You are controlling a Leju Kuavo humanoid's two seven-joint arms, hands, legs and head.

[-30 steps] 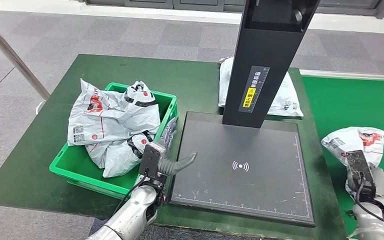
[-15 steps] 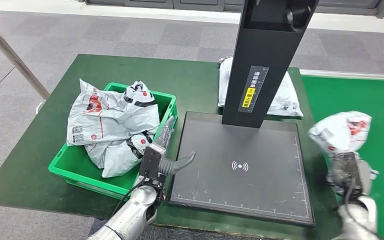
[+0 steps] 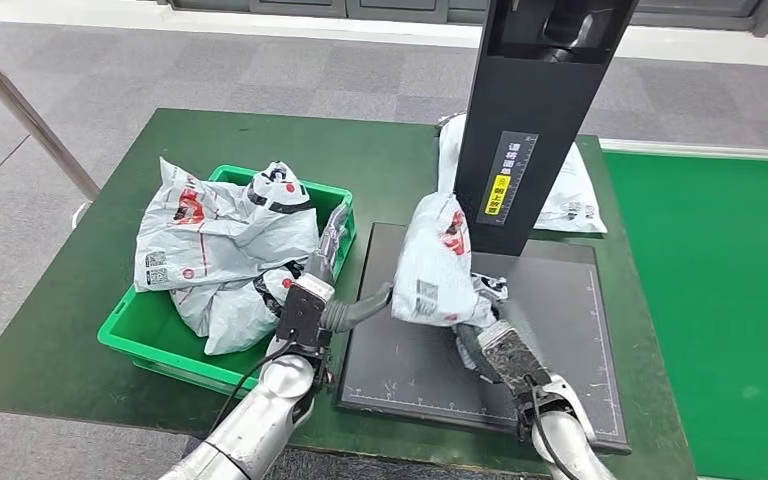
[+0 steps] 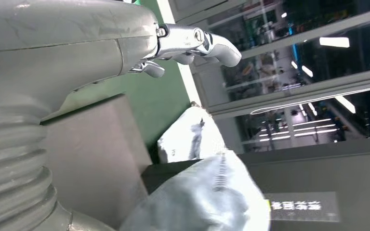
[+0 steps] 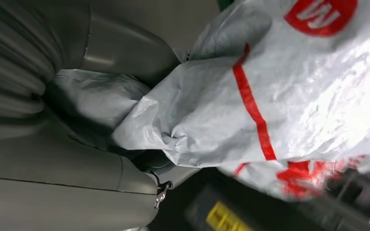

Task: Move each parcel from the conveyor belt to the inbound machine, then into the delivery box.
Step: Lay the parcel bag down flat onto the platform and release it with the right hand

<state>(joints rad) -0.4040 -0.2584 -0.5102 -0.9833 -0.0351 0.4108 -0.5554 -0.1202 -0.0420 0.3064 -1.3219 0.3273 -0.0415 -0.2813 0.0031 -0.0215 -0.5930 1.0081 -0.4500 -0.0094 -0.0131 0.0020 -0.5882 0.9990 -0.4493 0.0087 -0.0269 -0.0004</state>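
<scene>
My right hand (image 3: 480, 338) grips a grey parcel (image 3: 435, 265) with red print and holds it upright over the black scan plate (image 3: 560, 340) of the inbound machine, beside its black column (image 3: 520, 130). In the right wrist view the crumpled parcel (image 5: 270, 91) is bunched in my right hand (image 5: 96, 159). My left hand (image 3: 335, 300) hovers at the plate's left edge, thumb pointing at the parcel and holding nothing; the left wrist view shows its fingers (image 4: 192, 43) spread. The green delivery box (image 3: 150, 335) on the left holds several grey parcels (image 3: 215, 250).
Another white parcel (image 3: 570, 195) lies on the green table (image 3: 390, 160) behind the column. The green conveyor belt (image 3: 730, 280) runs along the right. A slanted metal pole (image 3: 25, 110) stands at the far left.
My right arm has swung left from the conveyor belt, carrying the parcel over the scan plate. My left hand has barely shifted.
</scene>
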